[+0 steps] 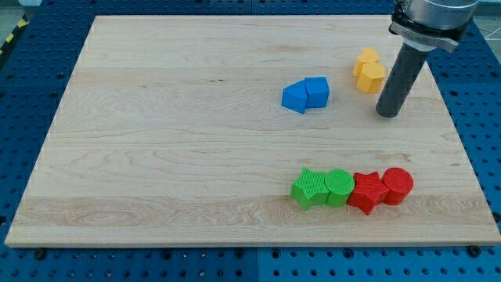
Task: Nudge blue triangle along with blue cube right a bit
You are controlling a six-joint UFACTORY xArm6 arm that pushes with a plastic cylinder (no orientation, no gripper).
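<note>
Right of the table's (156,157) centre: blue triangle (294,97) touching blue cube (317,91), unpushed; the tip (387,114), fingerless, stands to their right, so it must circle to their left.

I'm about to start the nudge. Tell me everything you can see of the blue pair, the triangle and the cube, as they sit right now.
The blue triangle and blue cube sit pressed together, the triangle on the view's left, in the board's upper right area. Both look like matte moulded plastic, lying flat on the wooden board. Nothing else touches them: the yellow blocks lie apart toward the view's upper right, and my tip rests to their right, clear of the cube.
</note>
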